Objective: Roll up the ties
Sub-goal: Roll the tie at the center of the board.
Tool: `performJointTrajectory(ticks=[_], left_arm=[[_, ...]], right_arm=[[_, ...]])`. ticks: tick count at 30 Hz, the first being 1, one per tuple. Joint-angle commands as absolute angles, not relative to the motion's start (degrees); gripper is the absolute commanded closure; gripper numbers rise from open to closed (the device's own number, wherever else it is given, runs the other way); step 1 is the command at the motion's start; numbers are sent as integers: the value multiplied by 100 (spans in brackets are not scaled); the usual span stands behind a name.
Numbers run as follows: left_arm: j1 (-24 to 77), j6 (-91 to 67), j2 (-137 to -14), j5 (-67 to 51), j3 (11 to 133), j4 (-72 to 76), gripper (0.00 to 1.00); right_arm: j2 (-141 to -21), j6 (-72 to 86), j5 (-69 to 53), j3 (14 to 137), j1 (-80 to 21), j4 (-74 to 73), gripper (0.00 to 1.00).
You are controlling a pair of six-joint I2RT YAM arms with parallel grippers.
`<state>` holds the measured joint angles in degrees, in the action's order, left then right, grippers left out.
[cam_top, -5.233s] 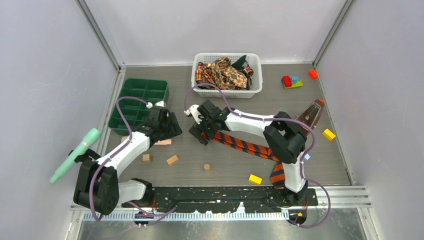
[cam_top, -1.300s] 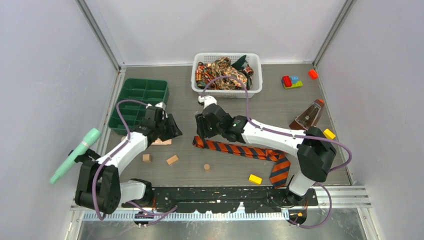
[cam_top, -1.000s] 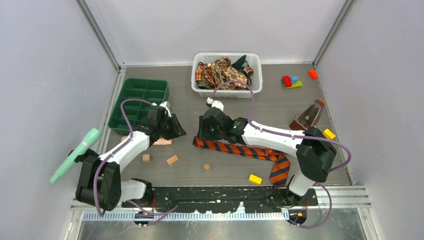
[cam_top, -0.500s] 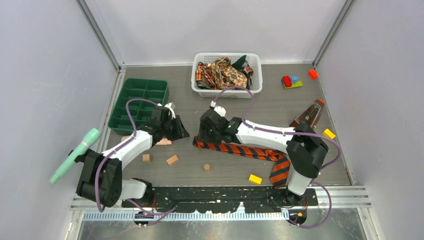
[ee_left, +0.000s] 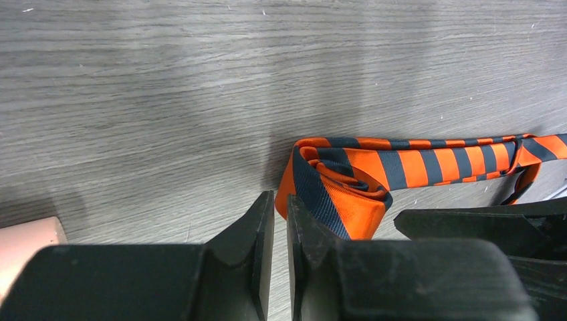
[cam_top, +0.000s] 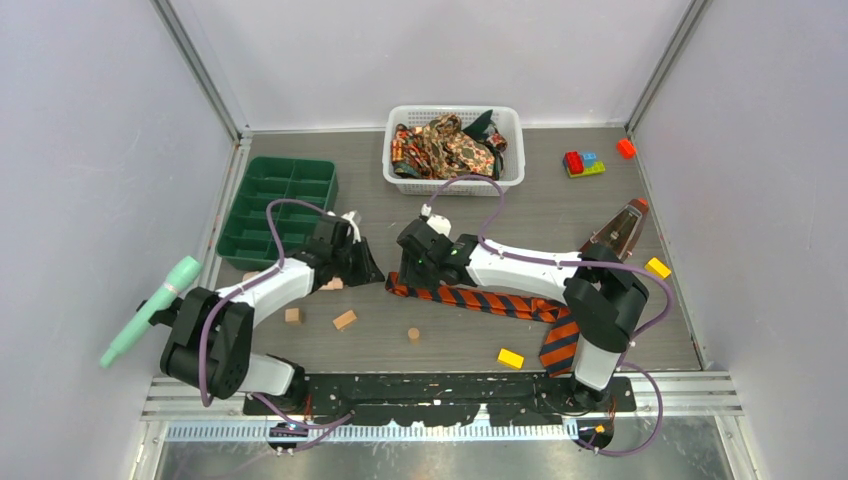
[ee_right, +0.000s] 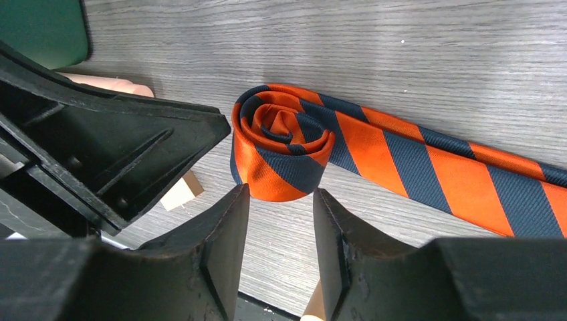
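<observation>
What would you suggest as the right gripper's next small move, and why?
Probably ease the right gripper forward around the coil and close: its jaws stand open just short, and most of the striped tie lies flat, unrolled.

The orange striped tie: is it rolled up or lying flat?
Partly rolled. One end of the orange striped tie is coiled into a small spiral; the rest lies flat on the table.

The striped tie (ee_right: 374,150) is showing bright orange and dark navy diagonal bands against a table (cam_top: 540,215) that is showing grey wood grain. In the white mesh basket (cam_top: 455,183), paisley ties (cam_top: 445,148) are showing brown and gold, beside a dark green tie (cam_top: 480,124). The tray (cam_top: 290,163) is showing deep green.
</observation>
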<state>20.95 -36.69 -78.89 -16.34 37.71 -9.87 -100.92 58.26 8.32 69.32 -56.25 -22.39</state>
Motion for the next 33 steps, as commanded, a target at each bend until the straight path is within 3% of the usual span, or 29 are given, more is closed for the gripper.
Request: performJointTrajectory(ticks=[1, 12, 33], left_arm=[[2135, -3630, -7898, -1740, 3693, -711, 86], [2195, -3630, -7943, -1749, 3734, -697, 88], [2458, -3581, -8088, -1829, 3888, -685, 91]], right_arm=[[-10066, 6018, 999, 6939, -5645, -2160, 57], [-9967, 6152, 1167, 6612, -5623, -2030, 73], [-10022, 6196, 1408, 6357, -5568, -2053, 81]])
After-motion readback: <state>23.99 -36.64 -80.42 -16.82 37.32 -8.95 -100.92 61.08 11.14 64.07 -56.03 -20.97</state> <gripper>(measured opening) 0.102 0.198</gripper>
